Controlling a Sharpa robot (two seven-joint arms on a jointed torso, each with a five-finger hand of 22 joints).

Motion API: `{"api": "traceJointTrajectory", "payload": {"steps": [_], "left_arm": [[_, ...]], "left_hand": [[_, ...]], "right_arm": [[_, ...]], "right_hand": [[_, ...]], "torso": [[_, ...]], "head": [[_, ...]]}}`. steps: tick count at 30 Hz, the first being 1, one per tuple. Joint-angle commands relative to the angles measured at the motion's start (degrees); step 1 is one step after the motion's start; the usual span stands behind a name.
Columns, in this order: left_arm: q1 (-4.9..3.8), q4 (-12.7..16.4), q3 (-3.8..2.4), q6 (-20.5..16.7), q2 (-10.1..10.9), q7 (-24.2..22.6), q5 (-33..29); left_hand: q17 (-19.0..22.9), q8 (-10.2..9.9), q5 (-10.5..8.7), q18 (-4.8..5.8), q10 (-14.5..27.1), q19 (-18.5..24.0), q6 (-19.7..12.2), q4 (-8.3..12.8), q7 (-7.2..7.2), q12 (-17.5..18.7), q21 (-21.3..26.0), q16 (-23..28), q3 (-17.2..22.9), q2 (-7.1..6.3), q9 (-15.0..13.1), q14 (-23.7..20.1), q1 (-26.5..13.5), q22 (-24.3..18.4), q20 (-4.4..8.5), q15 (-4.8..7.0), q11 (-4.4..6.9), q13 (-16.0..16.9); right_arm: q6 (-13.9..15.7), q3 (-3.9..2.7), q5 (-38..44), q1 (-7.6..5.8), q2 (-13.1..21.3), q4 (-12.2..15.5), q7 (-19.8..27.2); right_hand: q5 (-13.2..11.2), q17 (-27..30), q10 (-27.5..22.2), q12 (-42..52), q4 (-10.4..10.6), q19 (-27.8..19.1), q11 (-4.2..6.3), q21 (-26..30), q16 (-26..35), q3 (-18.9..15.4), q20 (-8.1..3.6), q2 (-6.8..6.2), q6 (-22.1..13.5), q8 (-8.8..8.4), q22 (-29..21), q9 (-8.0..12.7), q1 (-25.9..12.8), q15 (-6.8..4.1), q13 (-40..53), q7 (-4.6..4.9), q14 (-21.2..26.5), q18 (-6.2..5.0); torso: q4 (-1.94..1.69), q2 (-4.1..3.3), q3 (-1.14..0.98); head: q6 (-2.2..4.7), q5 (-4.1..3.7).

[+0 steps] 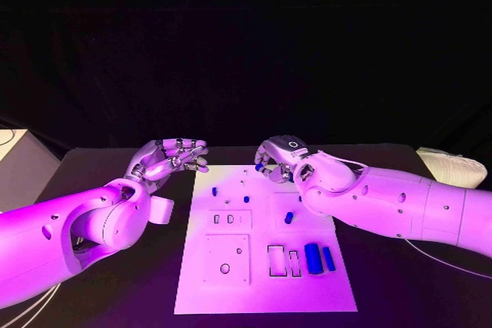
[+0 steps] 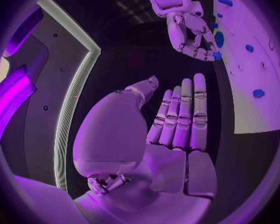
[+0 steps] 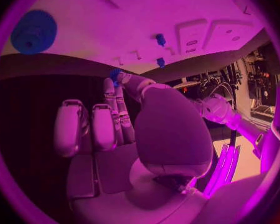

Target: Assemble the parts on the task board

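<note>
While the right hand is hovering over the far edge of the board, a small blue part is sitting at its fingertips; the right wrist view suggests a pinch between thumb and finger, with the other fingers partly curled. From those fingertips the board's surface is lying just below and toward the robot, and two short blue pegs are standing upright in it nearby, with a third a little to the left. The right hand is plainly the nearer one for any placement along the far edge. The left hand is hanging off the board's far left corner, holding nothing, its fingers loosely bent and apart. An oblong blue part is lying mid-board, its long axis slightly tilted from the board's length. Near the front, two long blue bars are lying side by side, lengthwise, just right of a slim rectangular recess that looks unfilled. The recess plates on the left also appear unfilled. Judged from this, assembly is at an early stage.
</note>
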State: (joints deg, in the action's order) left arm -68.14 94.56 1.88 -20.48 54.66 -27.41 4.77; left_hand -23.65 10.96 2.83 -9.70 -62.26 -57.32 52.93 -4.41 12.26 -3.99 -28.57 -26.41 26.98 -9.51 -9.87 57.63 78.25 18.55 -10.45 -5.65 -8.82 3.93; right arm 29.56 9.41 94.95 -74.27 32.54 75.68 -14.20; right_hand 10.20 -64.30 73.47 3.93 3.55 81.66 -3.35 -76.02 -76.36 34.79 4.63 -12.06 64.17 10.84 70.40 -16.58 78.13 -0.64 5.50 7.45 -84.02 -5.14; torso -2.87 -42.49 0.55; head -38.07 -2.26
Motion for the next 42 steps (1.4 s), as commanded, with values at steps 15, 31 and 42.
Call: {"api": "traceJointTrajectory", "payload": {"steps": [15, 31, 42], "left_arm": [[-0.3, 0.7, -0.16, 0.8, -0.1, -0.5, -0.3], [-0.47, 0.6, -0.2, 0.8, -0.1, -0.3, -0.3], [-0.48, 0.6, -0.21, 0.7, -0.1, -0.3, -0.3]], "left_hand": [[-0.1, -0.3, 0.01, -0.11, -0.1, 0.4, 0.2, 0.0, 0.05, 0.1, -0.4, -0.2, 0.2, 0.27, 0.0, -0.4, -0.1, 0.0, 0.05, -0.04, -0.18, -0.1], [-0.1, -0.3, 0.02, -0.11, 0.0, 0.6, 0.2, 0.1, 0.04, 0.2, -0.7, -0.3, 0.3, 0.22, 0.0, -0.6, -0.1, 0.3, 0.03, -0.05, -0.18, -0.1], [-0.2, -0.3, 0.02, -0.1, 0.0, 0.8, 0.2, 0.1, 0.05, 0.2, -0.8, -0.3, 0.3, 0.2, 0.0, -0.7, -0.1, 0.4, 0.01, -0.07, -0.19, -0.1]], "right_arm": [[1.1, -0.03, 0.0, 0.65, -5.4, -6.3, 0.1], [-1.3, 0.04, -0.6, 0.88, -5.8, -7.0, 0.3], [-2.4, 0.13, -0.9, 1.1, -6.1, -7.4, 0.4]], "right_hand": [[0.4, 0.0, 0.5, -0.2, -0.2, 0.3, -0.09, -0.2, -0.4, 0.2, 0.11, -0.02, 0.3, 0.4, 0.1, -0.2, -0.1, -0.52, 0.0, -0.09, -1.5, 1.14], [0.4, 0.0, 0.5, -0.2, -0.1, 0.2, -0.12, -0.2, -0.4, 0.1, 0.12, -0.2, 0.1, 0.46, 0.1, -0.3, -0.5, -0.49, 0.0, -0.08, -1.5, 1.13], [0.5, 0.1, 0.5, -0.2, 0.0, 0.2, -0.12, -0.2, -0.4, 0.1, 0.13, -0.27, 0.1, 0.47, 0.0, -0.4, -0.7, -0.48, 0.0, -0.08, -1.5, 1.11]], "torso": [[-1.07, -0.76, 0.54], [-1.08, -1.03, 0.58], [-1.15, -1.2, 0.6]], "head": [[-0.13, -0.05], [-0.47, 0.03], [-0.64, 0.19]]}}
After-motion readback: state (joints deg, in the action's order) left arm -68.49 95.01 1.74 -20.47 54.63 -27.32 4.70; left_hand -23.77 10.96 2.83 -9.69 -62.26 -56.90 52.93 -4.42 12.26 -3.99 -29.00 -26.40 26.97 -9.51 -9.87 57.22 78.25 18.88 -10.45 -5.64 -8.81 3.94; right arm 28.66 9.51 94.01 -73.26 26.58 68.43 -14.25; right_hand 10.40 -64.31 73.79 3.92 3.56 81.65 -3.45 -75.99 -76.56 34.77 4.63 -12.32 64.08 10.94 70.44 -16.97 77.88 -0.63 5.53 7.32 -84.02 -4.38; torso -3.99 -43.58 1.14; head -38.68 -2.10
